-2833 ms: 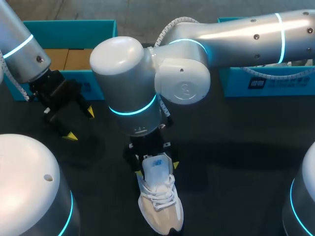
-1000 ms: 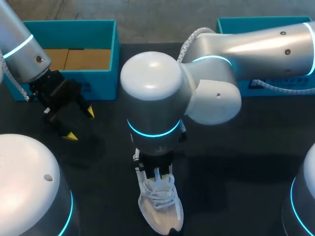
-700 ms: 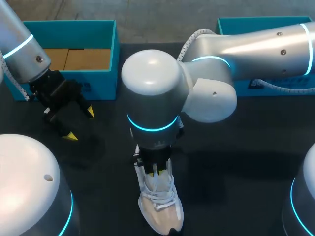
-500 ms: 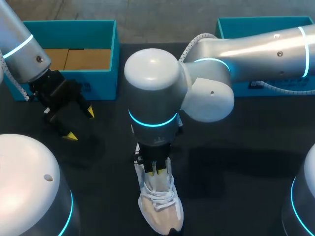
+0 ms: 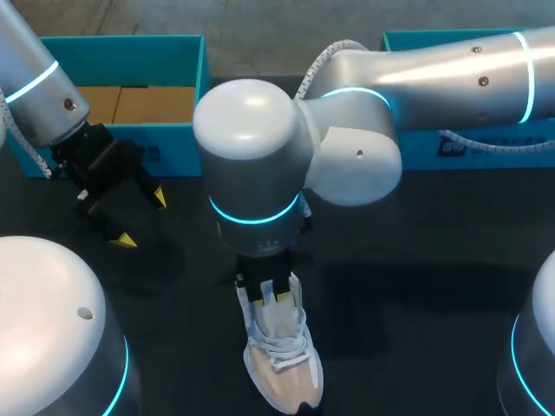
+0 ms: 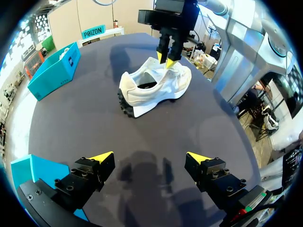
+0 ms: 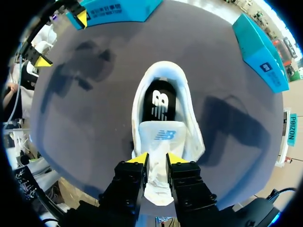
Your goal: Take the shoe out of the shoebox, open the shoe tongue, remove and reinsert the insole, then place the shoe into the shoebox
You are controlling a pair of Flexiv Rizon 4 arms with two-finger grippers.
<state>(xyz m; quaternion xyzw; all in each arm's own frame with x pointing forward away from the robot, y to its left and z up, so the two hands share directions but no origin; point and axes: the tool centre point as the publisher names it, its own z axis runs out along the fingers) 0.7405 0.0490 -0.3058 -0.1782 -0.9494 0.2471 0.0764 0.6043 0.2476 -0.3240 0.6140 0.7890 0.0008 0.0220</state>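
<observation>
A white sneaker (image 5: 284, 364) stands on the dark table near the front edge, also in the left wrist view (image 6: 156, 87). Its tongue (image 7: 163, 135) lies forward and the black insole (image 7: 159, 104) shows inside. My right gripper (image 5: 271, 293) hangs over the laces, fingers a narrow gap apart, holding the tongue; from the left wrist it shows at the shoe's top (image 6: 166, 59). My left gripper (image 5: 144, 218) stands wide open and empty (image 6: 150, 157) over bare table, left of the shoe.
An open teal shoebox (image 5: 130, 43) with a brown floor sits at the back left. A second teal box (image 5: 451, 39) sits at the back right, under my right arm. The table's round front edge (image 7: 94, 184) is close to the shoe's toe.
My right arm has swung a little to the left above the shoe, and its fingers have closed on the tongue. The shoe and my left arm have not moved.
</observation>
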